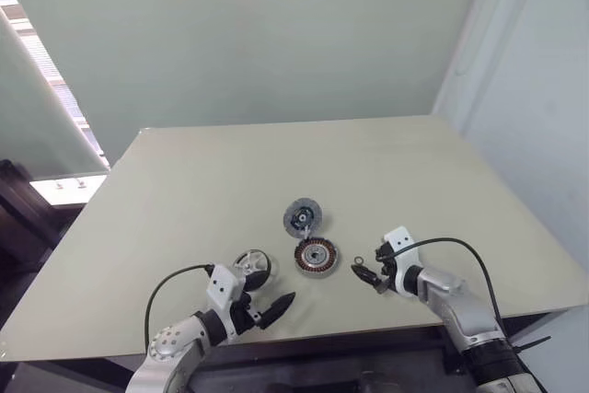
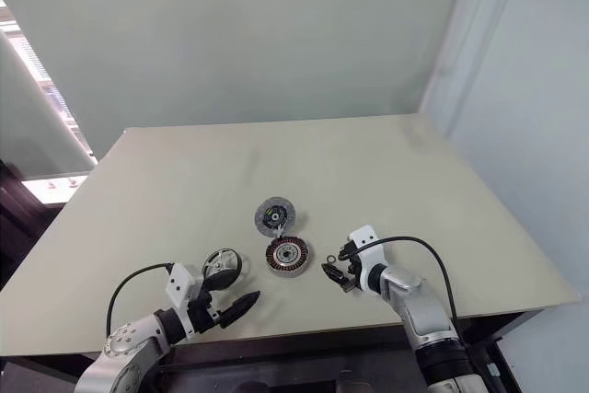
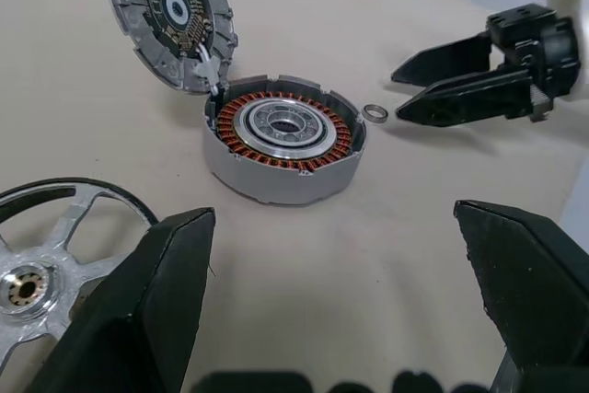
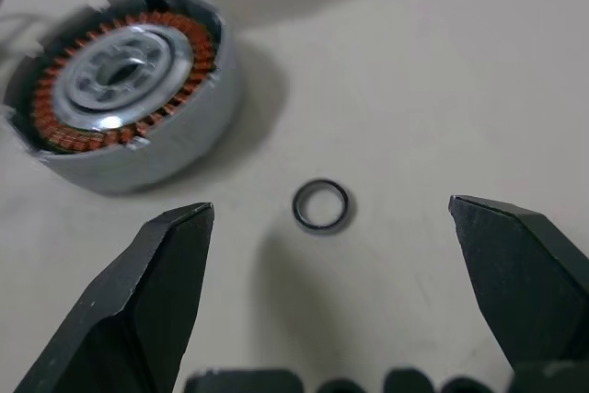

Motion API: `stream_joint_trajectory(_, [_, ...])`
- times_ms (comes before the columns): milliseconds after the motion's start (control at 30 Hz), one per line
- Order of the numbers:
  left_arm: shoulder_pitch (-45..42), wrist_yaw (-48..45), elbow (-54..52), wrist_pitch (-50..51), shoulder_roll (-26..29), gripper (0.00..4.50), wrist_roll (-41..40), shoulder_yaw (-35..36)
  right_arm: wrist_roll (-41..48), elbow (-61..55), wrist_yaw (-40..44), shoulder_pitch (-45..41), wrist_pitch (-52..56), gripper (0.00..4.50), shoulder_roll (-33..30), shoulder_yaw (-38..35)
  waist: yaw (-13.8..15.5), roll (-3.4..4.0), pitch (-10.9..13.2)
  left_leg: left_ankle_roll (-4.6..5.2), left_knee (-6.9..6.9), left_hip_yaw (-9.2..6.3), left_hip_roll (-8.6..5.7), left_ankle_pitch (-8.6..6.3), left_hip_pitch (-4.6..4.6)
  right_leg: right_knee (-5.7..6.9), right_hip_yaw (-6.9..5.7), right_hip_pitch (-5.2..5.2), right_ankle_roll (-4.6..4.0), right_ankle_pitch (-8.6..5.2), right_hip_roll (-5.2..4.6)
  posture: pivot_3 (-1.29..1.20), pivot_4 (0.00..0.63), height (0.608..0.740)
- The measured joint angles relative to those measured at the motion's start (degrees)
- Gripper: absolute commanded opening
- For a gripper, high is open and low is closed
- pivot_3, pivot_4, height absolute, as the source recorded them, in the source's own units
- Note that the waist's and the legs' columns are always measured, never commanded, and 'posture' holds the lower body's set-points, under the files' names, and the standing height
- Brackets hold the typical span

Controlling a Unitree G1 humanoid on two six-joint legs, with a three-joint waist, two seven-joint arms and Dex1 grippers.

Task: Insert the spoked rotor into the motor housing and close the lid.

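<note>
The motor housing (image 1: 316, 256) lies near the table's front edge, its copper windings facing up (image 3: 282, 138). The grey lid (image 1: 302, 217) stands tilted at the housing's far rim, with its inner face showing (image 3: 170, 16). The spoked rotor (image 1: 252, 265) lies flat to the left of the housing. My left gripper (image 1: 267, 299) is open and empty, just in front of the rotor and pointing toward the housing. My right gripper (image 1: 366, 269) is open to the right of the housing, its fingers either side of a small dark ring (image 4: 320, 205) on the table.
The beige table (image 1: 184, 190) reaches back to a pale wall. Its front edge runs just below both grippers, and its right edge slants off at the right. A black cable loops from each wrist.
</note>
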Motion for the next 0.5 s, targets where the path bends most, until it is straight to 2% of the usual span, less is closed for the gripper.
stream_joint_trajectory(500, [-0.11,0.02,-0.14,0.4,0.15,4.45,0.89,-1.29,-2.41,6.81,0.04,-2.62,-4.56,4.5,1.72,0.86,-0.01,0.01,-0.01,0.01,0.0,0.0,0.0,0.0,0.0,0.01,0.0,0.0,0.0,0.0,0.02,0.0,0.0,0.74])
